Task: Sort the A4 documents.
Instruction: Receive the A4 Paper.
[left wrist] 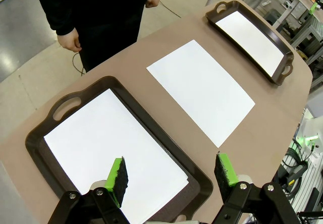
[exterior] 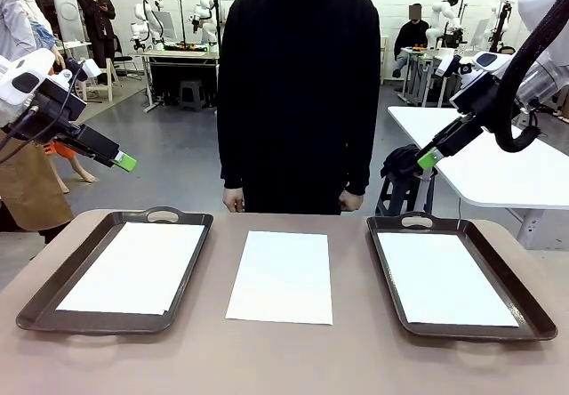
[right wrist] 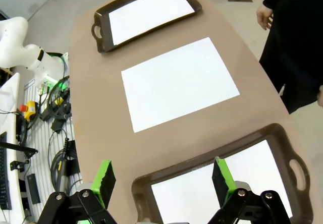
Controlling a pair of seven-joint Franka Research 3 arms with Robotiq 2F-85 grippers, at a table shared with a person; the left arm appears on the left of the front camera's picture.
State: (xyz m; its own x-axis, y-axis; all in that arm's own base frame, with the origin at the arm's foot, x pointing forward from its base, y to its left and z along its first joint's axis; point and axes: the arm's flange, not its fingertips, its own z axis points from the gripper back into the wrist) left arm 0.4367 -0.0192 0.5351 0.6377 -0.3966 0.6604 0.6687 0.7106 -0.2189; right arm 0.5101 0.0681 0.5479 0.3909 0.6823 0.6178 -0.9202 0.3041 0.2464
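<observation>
One white A4 document (exterior: 281,276) lies flat on the bare table between two dark trays; it also shows in the left wrist view (left wrist: 201,88) and the right wrist view (right wrist: 178,82). A second sheet (exterior: 135,266) rests in the left tray (exterior: 53,290), a third (exterior: 444,278) in the right tray (exterior: 531,302). My left gripper (left wrist: 171,173) hangs open high above the left tray, seen at the left edge (exterior: 124,161) in the front view. My right gripper (right wrist: 160,178) is open too, raised over the right tray (exterior: 429,158). Neither holds anything.
A person in a black top (exterior: 298,92) stands at the far edge of the table, hands (exterior: 233,201) down by the sides. A white table (exterior: 480,159) stands at the right, behind the right arm. Cables and a control box (right wrist: 45,108) sit beside the table.
</observation>
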